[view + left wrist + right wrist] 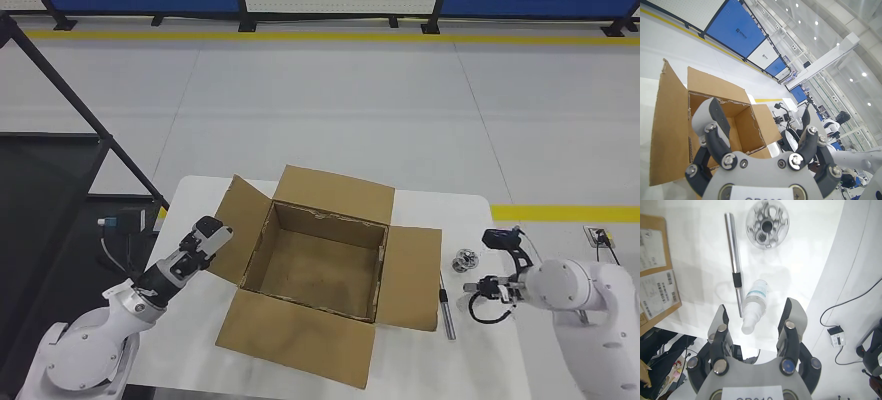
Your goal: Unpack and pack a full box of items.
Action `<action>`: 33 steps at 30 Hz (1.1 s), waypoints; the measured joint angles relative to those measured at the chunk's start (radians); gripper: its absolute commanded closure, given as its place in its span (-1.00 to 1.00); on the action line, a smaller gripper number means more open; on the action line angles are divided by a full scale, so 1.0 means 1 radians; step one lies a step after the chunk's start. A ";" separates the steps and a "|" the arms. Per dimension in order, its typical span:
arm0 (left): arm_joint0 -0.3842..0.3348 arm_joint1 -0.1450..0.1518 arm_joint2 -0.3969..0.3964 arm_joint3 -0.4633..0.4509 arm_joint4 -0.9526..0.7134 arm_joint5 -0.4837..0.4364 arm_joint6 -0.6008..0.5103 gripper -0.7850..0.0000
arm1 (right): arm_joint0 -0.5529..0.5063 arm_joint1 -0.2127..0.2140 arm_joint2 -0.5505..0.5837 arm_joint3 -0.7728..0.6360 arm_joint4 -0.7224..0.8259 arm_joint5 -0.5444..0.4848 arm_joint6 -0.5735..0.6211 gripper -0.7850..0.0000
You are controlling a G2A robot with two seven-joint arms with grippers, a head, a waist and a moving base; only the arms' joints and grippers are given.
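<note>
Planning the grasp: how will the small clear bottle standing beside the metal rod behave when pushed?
Standing upright, the bottle would probably tip over or slide. It looks like light plastic, so the open right gripper might skid it against the rod.

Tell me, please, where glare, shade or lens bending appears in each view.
Top view: even light, with only mild shade inside the box. Left wrist view: the ceiling lamps show as bright spots, and the ceiling lines bow. Right wrist view: a bright streak of glare runs along the metal rod.
</note>
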 measured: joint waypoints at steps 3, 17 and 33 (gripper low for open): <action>0.005 0.000 0.000 -0.005 0.001 -0.001 0.000 -1.00 | -0.043 0.005 0.068 -0.115 0.047 0.030 -0.038 -1.00; 0.054 0.001 -0.017 -0.030 -0.004 -0.016 0.024 -1.00 | 0.076 -0.021 -0.068 0.007 0.462 -0.092 -0.153 -1.00; 0.097 0.003 -0.042 -0.060 0.005 -0.014 0.033 -1.00 | 0.287 -0.065 -0.363 0.117 0.446 -0.031 -0.193 -1.00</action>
